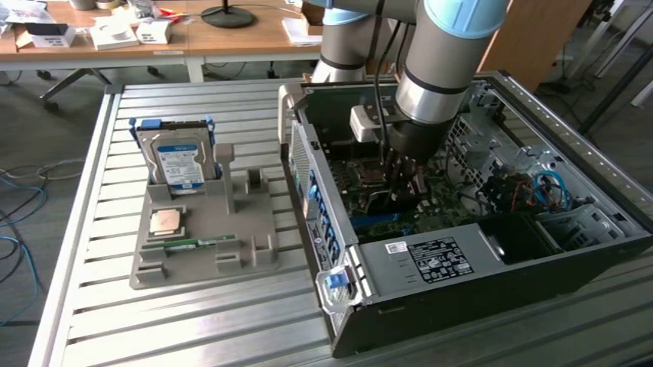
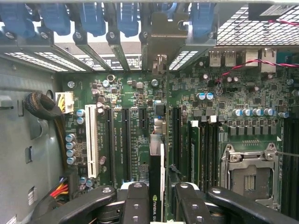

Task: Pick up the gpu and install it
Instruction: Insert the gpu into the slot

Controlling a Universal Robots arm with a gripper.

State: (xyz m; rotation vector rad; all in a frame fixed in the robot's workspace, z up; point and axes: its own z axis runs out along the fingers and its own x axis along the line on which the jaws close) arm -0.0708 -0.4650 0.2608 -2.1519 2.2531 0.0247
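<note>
The gripper [image 2: 157, 205] is closed on the gpu [image 2: 156, 179]; its black fingers [image 2: 133, 200] stand one on each flat face of the card, so the card is clamped edge-on between them with no gap to close. In the exterior view the gripper [image 1: 404, 180] is down inside the open computer case [image 1: 459, 306], over the motherboard [image 1: 362, 172]; there is only this one arm, and it has the card in hand.

Take the white slot [image 2: 92, 140] on the motherboard [image 2: 135, 93] as the mark. The gpu lies parallel to the white slot, on the side of it that faces the processor socket [image 2: 250, 179]. Two long dark slots [image 2: 111, 140] lie between the white slot and the card; the memory slots [image 2: 205, 149] lie beyond the card, farther from the white slot.

The card's long axis runs along the white slot's own length. One end points toward the row of blue latches [image 2: 93, 18] at the case's rear wall, past the far end of the white slot; the other end sits under the gripper. A metal bracket [image 2: 156, 42] stands at that wall in line with the card; whether it belongs to the card I cannot tell.

As I judge it, the relation that counts is card edge to the slot beneath; they look aligned, but the card hides whether its edge is seated.
</note>
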